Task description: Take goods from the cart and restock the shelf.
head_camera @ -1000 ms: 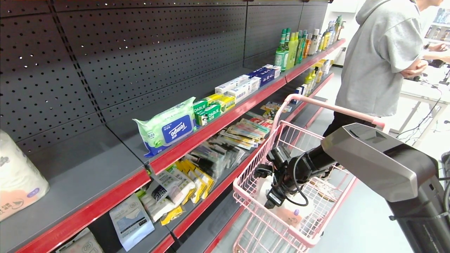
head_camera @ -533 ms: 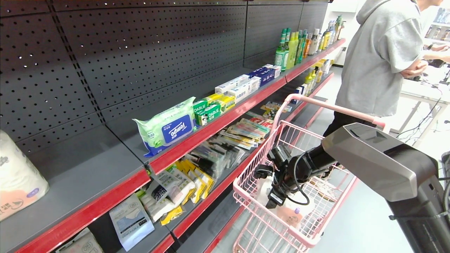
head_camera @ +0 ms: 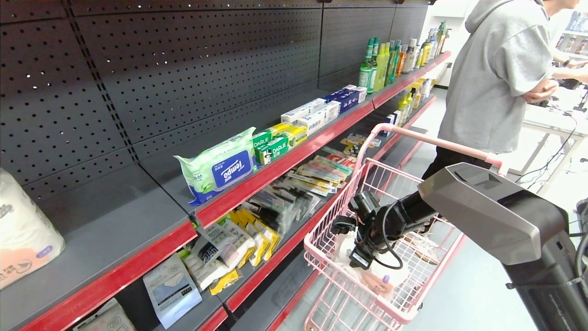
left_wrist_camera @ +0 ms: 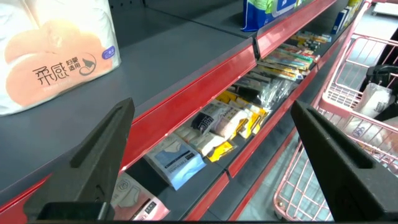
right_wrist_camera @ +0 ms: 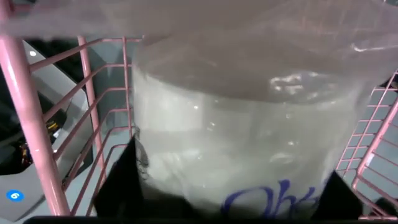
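Left gripper [left_wrist_camera: 211,106] hangs by the shelf [head_camera: 115,230], jaws released and empty. Right gripper [right_wrist_camera: 231,163] has barely shifted over the last second: it sits low in the cart [head_camera: 395,315], jaws spread either side of the tissue pack [head_camera: 381,280], which has not risen. Judgement: grasp settling, lift and shelving pending.

Shelf tissue pack [head_camera: 23,234] cut by edge, cart pack [head_camera: 388,278] partly hidden

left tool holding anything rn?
No, the left tool is open and empty, with the shelf in plain sight through the gap.
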You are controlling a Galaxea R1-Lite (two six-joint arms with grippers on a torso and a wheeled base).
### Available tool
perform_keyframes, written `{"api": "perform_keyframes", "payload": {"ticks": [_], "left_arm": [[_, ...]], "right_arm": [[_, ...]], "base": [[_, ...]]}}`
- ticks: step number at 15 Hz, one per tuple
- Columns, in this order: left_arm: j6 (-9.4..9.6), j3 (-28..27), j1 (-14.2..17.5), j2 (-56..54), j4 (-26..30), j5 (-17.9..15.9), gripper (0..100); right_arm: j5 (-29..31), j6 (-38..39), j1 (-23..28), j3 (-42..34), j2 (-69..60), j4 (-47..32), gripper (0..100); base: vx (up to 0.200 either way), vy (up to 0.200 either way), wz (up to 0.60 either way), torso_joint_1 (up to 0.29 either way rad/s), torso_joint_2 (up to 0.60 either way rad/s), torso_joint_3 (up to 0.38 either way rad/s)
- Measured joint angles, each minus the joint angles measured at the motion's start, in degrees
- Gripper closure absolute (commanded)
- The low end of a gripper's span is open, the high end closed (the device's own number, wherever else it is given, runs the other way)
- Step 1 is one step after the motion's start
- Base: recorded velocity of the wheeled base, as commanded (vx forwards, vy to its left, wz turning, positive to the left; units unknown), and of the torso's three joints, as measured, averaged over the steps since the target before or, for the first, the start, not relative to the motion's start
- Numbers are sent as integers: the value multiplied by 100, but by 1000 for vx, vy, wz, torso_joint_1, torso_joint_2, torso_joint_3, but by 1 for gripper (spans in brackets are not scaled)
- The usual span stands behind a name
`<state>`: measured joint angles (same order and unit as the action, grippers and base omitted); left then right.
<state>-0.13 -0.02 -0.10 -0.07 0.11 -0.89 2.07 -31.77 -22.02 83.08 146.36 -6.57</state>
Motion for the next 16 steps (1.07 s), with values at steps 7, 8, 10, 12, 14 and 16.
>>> {"api": "perform_keyframes", "payload": {"ticks": [7, 8, 10, 12, 14, 16], "left_arm": [[2, -5, 0, 0, 7, 0, 0], [4, -7, 0, 0, 7, 0, 0], [0, -7, 0, 0, 7, 0, 0], [0, -7, 0, 0, 7, 0, 0], [4, -7, 0, 0, 7, 0, 0], [4, -7, 0, 0, 7, 0, 0]], "right_arm": [[-212, 845, 184, -1, -457, -49, 100], [-207, 957, 236, -17, -706, -46, 100], [-132, 1092, 358, -116, -1163, -213, 100], [22, 1352, 483, -251, -1805, -339, 100], [191, 1664, 592, -439, -2547, -413, 100], [299, 1822, 653, -642, -3351, -599, 100]], "base": [[0, 0, 0, 0, 0, 0], [0, 0, 0, 0, 0, 0], [0, 0, 0, 0, 0, 0], [0, 0, 0, 0, 0, 0], [0, 0, 0, 0, 0, 0], [0, 0, 0, 0, 0, 0]]}}
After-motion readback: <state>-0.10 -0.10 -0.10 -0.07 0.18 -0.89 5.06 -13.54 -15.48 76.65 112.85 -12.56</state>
